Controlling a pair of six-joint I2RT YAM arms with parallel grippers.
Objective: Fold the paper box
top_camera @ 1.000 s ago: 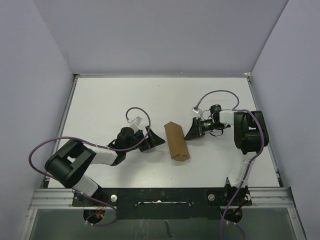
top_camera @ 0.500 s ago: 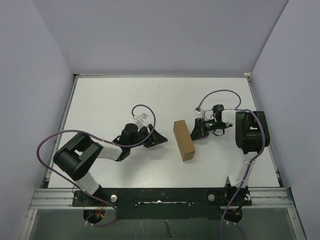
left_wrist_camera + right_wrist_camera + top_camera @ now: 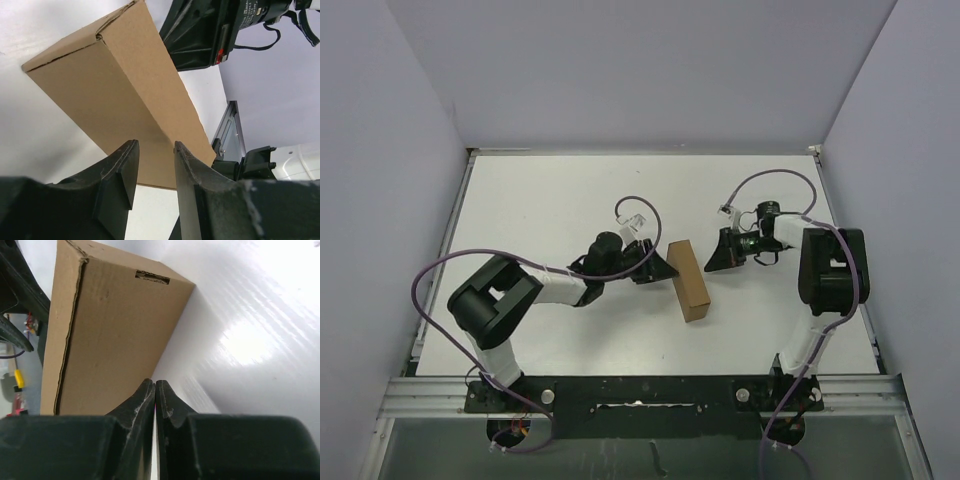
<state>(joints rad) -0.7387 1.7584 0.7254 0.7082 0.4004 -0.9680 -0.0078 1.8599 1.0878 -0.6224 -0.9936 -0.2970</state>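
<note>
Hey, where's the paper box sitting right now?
In the top view the paper box lies on the white table, slightly right of centre, between the jaws of the left arm on its left and those of the right arm off its far right corner.

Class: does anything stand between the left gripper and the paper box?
Nothing visible does. In the left wrist view the left gripper faces the paper box directly, jaws narrowly parted; the right gripper sits on the box's far side.

We see the paper box [image 3: 688,280] — a plain brown carton, folded into a long block. It lies on a long narrow side on the white table [image 3: 540,190], slightly slanted.
</note>
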